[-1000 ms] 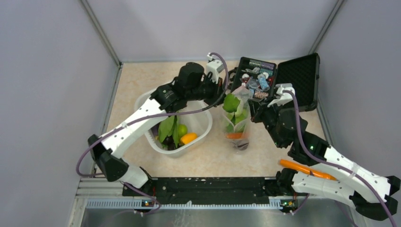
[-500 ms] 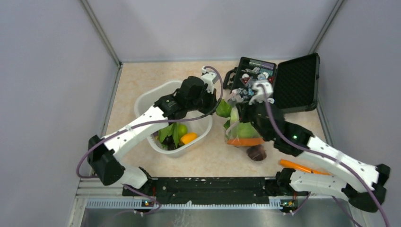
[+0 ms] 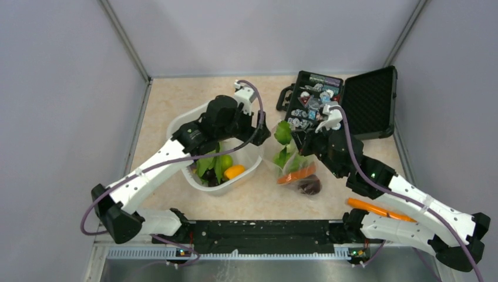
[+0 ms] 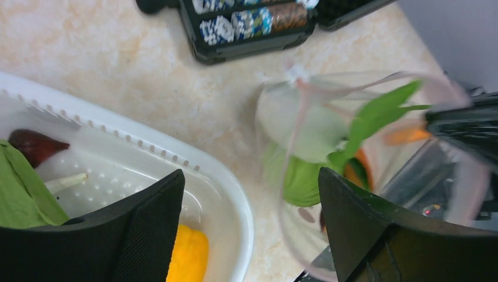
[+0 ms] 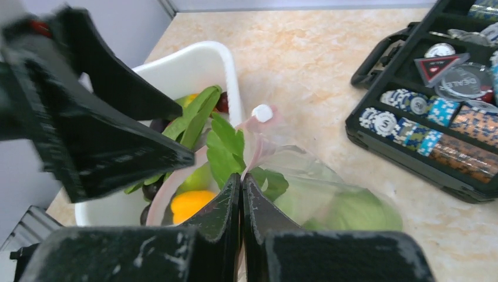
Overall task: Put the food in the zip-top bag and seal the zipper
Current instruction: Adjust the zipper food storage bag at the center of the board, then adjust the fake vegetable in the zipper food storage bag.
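The right hand point(image 5: 241, 179) is clenched on the mouth edge of the zip-top bag point(image 3: 295, 166), its two fingers pressed flat together with the pink rim running in between them. The bag sits about the middle of the worktop point(image 3: 176, 94), between the white tub point(image 3: 218, 191) on its left and the black case point(image 3: 370, 100) in the far right corner. Its bottom rests on the worktop toward the near edge, and its mouth is held up toward the far edge. The mouth gapes open: the zipper point(image 4: 300, 117) shows as two separate pink lines bowed apart, with a small white slider point(image 5: 262, 113) at one end. Inside the bag a green leafy piece point(image 3: 283, 132) pokes up at the mouth, a pale green cabbage point(image 5: 358, 214) shows through the plastic, an orange carrot point(image 3: 296, 174) lies crosswise, and a dark purple piece point(image 3: 309, 187) sits lowest of all.

The left hand point(image 4: 251, 176) is released, its fingers spread wide with nothing between them. It hovers over the right rim of the tub, close beside the bag's mouth; whether it touches the plastic I cannot tell.

The tub holds more food: long green leaves point(image 3: 207, 164), a lime-green round piece point(image 3: 226, 160), a yellow-orange piece point(image 3: 234, 171) and a dark red piece point(image 4: 32, 147). The case stands open, its lid laid back toward the right edge and its tray filled with small blue-and-white trinkets point(image 5: 405, 126)
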Robot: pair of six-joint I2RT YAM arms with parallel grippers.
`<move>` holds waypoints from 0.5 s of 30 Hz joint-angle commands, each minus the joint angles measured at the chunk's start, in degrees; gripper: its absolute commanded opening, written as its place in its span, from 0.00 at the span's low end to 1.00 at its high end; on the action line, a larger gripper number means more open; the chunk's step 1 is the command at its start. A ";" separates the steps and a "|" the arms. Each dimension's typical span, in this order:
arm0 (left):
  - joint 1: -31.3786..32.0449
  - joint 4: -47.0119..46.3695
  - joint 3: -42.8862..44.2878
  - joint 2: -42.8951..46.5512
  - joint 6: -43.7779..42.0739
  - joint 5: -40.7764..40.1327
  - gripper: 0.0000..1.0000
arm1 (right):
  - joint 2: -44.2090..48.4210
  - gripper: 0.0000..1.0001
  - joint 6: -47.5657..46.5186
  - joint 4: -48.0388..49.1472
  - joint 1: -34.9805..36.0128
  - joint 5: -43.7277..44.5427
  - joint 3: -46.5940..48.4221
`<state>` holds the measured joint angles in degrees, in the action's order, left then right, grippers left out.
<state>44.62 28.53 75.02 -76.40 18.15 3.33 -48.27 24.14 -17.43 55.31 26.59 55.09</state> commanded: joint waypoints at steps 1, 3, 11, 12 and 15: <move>-0.34 -4.45 2.42 6.97 -2.09 0.23 0.84 | 0.78 0.00 2.32 6.99 -0.20 -3.55 -1.85; -0.32 -6.39 2.50 8.45 -2.79 3.40 0.84 | 0.95 0.00 2.65 7.35 -0.16 -3.91 -2.19; -0.24 -9.26 1.00 6.04 -3.94 21.05 0.66 | 0.99 0.00 2.91 8.89 -0.20 -3.55 -2.49; -0.19 -9.81 0.28 5.58 -3.11 21.53 0.65 | 1.14 0.00 2.95 8.83 -0.19 -3.51 -2.48; 0.12 -10.18 -1.55 4.28 -1.36 22.39 0.61 | 1.57 0.00 3.41 9.29 -0.15 -3.29 -2.57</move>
<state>44.36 21.17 75.37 -70.41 15.22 20.05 -48.14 26.68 -12.82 55.31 23.03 52.01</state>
